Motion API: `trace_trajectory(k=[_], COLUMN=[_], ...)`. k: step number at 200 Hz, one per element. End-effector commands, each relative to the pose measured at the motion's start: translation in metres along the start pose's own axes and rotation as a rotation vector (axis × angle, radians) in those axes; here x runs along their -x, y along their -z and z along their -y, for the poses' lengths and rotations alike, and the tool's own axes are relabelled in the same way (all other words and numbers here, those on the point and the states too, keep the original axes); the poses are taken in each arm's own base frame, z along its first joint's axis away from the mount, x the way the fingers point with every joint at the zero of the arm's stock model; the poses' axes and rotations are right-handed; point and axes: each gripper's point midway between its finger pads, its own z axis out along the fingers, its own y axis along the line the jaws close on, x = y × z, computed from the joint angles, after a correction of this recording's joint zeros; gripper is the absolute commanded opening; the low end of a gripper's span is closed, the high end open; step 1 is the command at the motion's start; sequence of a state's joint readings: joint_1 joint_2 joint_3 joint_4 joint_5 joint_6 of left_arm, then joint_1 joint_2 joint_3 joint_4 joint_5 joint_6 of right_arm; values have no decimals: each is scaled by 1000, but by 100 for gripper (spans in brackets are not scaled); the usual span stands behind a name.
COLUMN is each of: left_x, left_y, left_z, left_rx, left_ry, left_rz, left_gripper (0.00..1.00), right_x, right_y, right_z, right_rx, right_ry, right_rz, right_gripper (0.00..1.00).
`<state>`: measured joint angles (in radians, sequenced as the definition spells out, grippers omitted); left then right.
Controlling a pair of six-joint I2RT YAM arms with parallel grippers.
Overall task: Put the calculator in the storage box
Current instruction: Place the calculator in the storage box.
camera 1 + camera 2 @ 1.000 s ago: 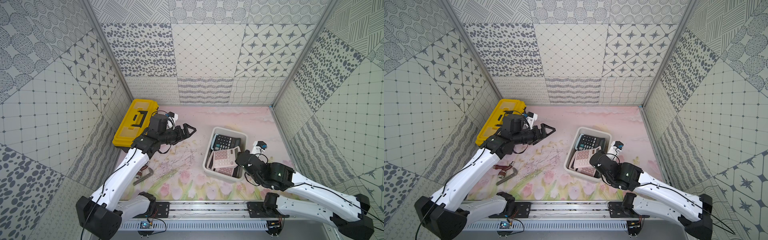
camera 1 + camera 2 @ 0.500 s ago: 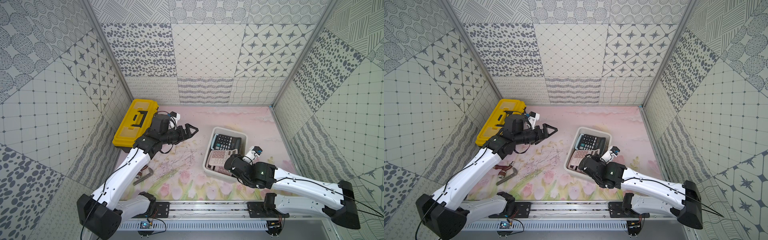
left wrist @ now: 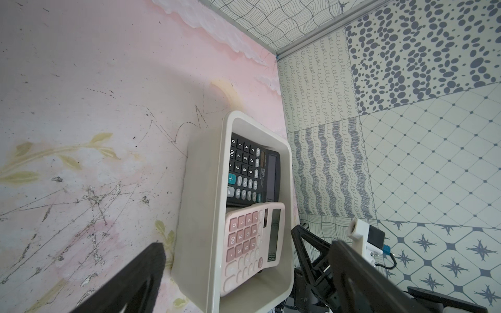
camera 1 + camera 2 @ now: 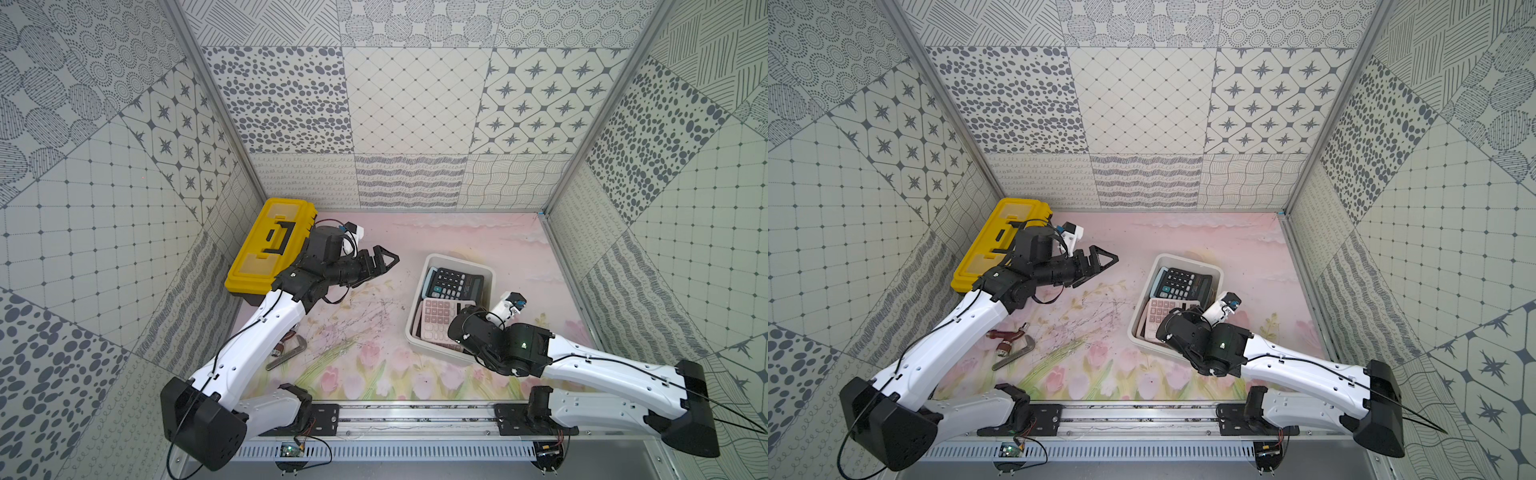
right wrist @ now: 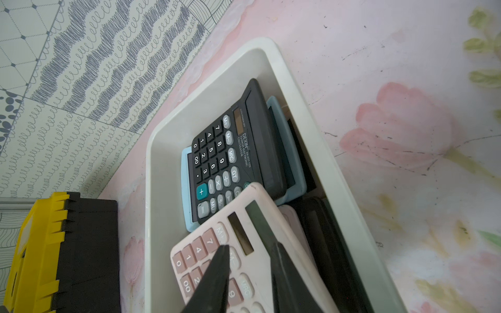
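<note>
The white storage box [image 4: 460, 258] [image 4: 1187, 258] [image 3: 200, 189] [image 5: 162, 216] stands right of the mat's centre. A pink calculator [image 4: 435, 318] [image 4: 1158, 316] [image 3: 244, 238] [image 5: 200, 252] lies tilted at its near end. It overlaps a black calculator [image 4: 455, 282] [image 4: 1183, 282] [image 3: 249, 168] [image 5: 225, 154] that rests on a light blue one [image 5: 185, 173]. My right gripper [image 4: 461, 313] [image 5: 250, 245] hovers just above the pink calculator's keys, open a little, with nothing between its fingers. My left gripper [image 4: 380, 264] [image 4: 1100, 262] [image 3: 246, 245] hangs wide open and empty in the air left of the box.
A yellow-lidded black toolbox [image 4: 270, 245] [image 4: 992, 245] [image 5: 40, 244] sits at the back left by the wall. A red tool and a grey metal one lie on the mat under my left arm. Patterned walls enclose three sides.
My right gripper moved left over the near end of the box, and its fingers have parted from shut. The left gripper drifted slightly to the right, still open.
</note>
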<state>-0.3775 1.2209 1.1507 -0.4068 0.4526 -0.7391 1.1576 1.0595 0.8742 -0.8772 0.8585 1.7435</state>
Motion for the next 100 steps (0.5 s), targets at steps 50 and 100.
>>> trace_trajectory(k=[50,100], left_x=[9,-9], left_y=[-6,-31], left_z=[13,13], left_rx=[-57,-37], left_ry=[-38,-69], left_rz=[9,-119], left_gripper=[100,100], right_x=[18,22], right_y=[19,5], right_z=[-18,-28], right_rx=[41,57], right_ry=[89,255], right_rz=[-3,-100], right_gripper=[38,46])
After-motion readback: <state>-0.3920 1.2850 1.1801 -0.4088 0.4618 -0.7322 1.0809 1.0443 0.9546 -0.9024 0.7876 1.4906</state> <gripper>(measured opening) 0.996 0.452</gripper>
